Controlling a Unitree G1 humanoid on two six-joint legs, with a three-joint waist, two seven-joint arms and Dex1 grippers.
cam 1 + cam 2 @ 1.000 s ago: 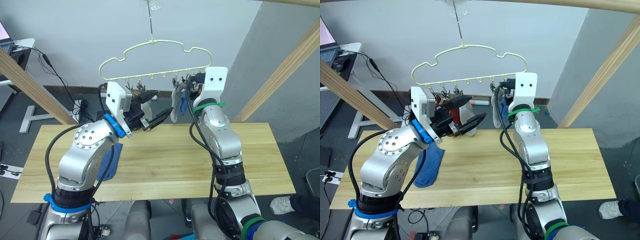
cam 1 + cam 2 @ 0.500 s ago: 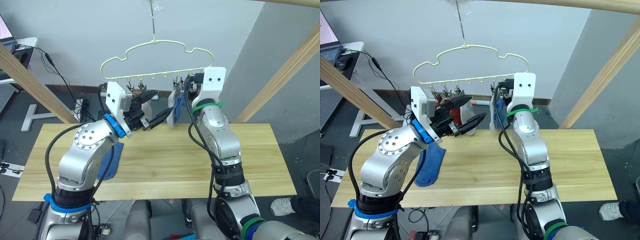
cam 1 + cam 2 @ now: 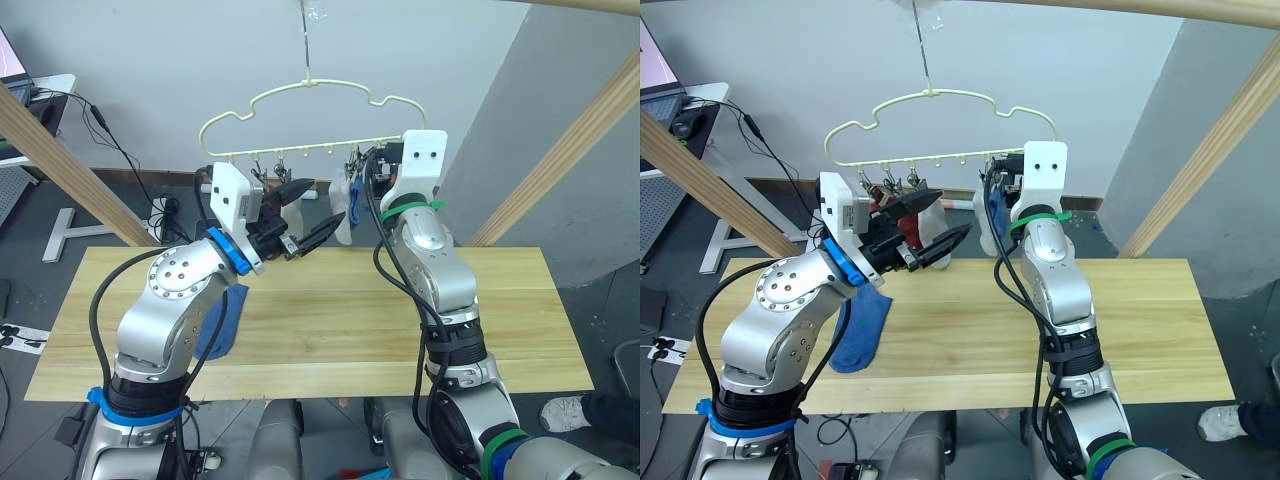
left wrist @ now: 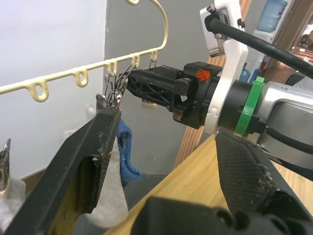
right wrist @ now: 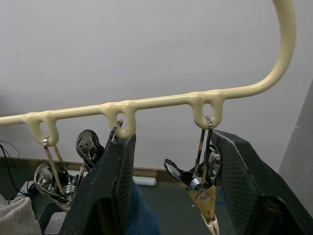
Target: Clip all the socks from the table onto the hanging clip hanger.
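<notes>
Your right hand (image 5: 166, 191) is raised to the clip hanger (image 3: 310, 88), right under its bottom bar. From the right wrist camera you see its two fingers (image 5: 110, 186) spread wide, one on each side of a dark metal clip (image 5: 203, 181) that dangles from a loop of the pale yellow bar. A blue sock (image 5: 139, 213) sits low between those fingers; you cannot tell whether it is gripped or merely hanging there.

Your left hand (image 3: 312, 222) is held up just below the hanger's left half, its fingers (image 4: 93, 156) also well apart with nothing between them. In the left wrist camera, one finger lies close beside a clip (image 4: 113, 93), with a light grey sock (image 4: 110, 196) hanging behind it.

On the hanger you can see a rust red sock (image 3: 908, 232) and a light grey sock (image 3: 936, 236) clipped behind the left hand, and a pale sock (image 3: 345, 218) hanging near the right hand.

One blue sock (image 3: 862, 330) lies on the desk (image 3: 1140, 320), at its left part, under your left arm.
</notes>
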